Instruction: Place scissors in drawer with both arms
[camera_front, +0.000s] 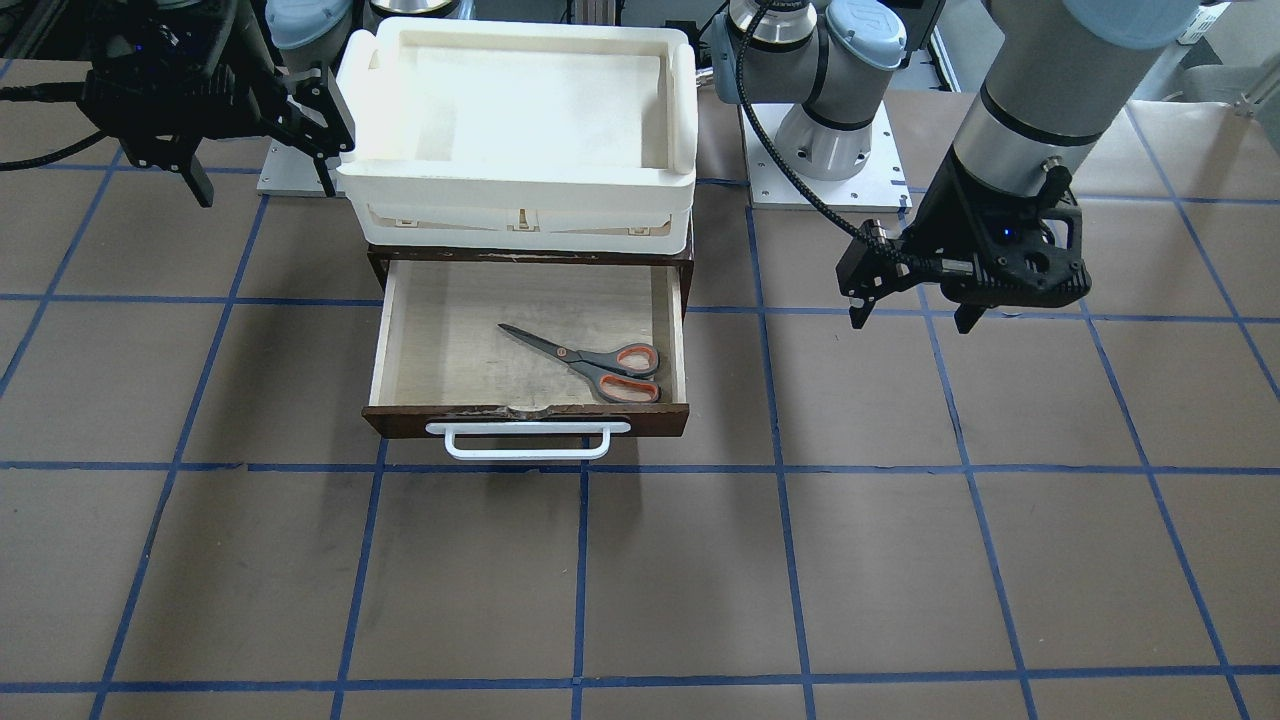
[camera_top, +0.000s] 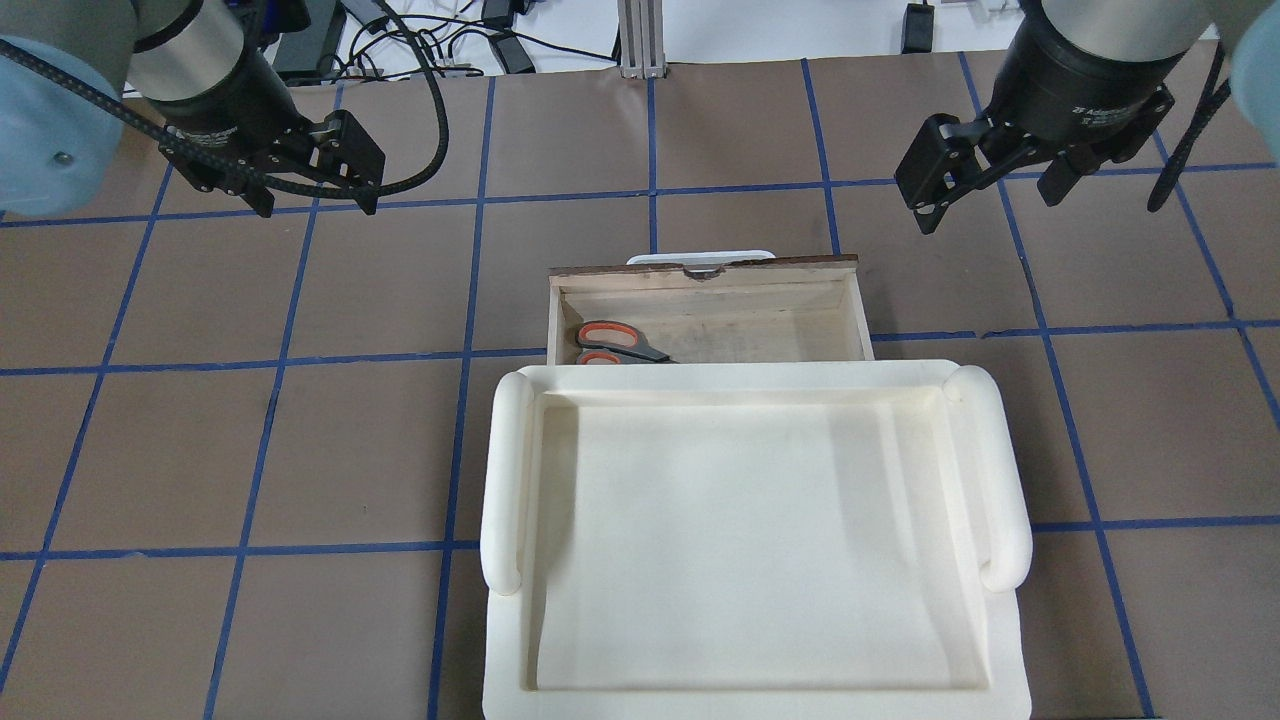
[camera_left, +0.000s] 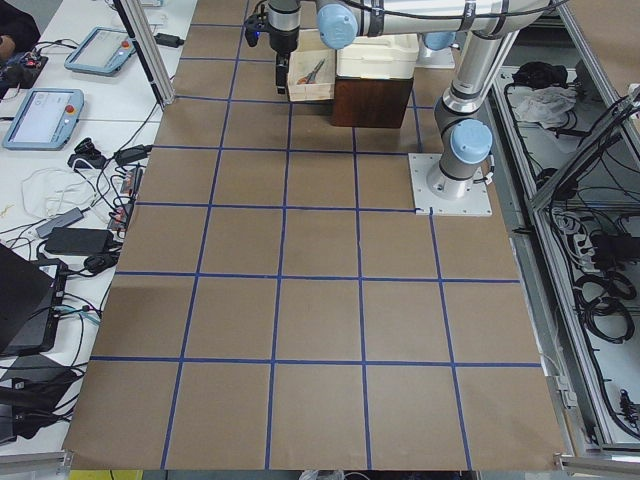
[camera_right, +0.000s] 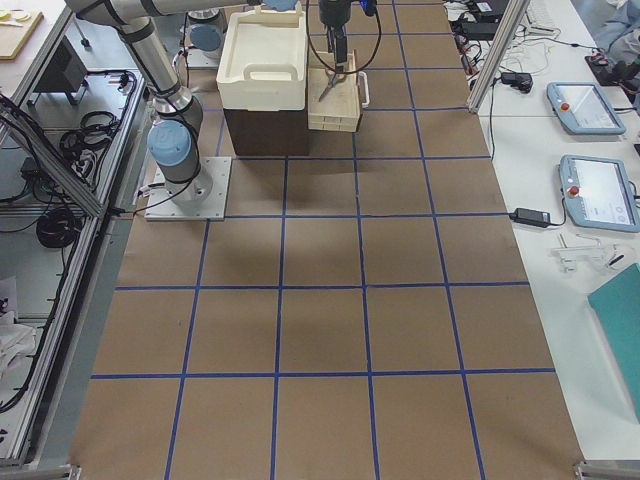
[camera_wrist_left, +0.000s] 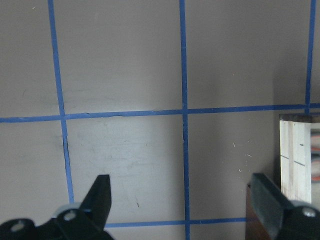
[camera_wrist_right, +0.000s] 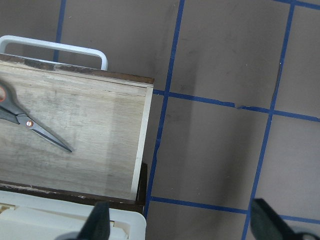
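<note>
Covering the table (camera_front: 700, 580) is brown matting ruled into squares by blue tape. The side views show white benches along one long edge carrying teach pendants (camera_right: 598, 192), cables and power bricks, and a framed bay of looped cable along the other. The drawer (camera_front: 525, 418) stands pulled out at centre frame in the front view, its white handle (camera_front: 527, 446) toward the camera. The scissors (camera_front: 590, 365) lie flat on its pale floor, right of middle, blades pointing upper left. A cream tray (camera_front: 515, 205) sits on top of the dark cabinet (camera_right: 265, 130). The left gripper (camera_front: 910, 322) hovers right of the drawer, jaws apart, holding nothing. The right gripper (camera_front: 265, 188) hangs at upper left beside the tray, jaws also apart and empty. Overhead, the tray hides the blades and only part of the handles shows. The right wrist view crops the handles at its left edge, and the left wrist view catches only a sliver of drawer at its right edge. Both arms' upper parts run out of frame.
</note>
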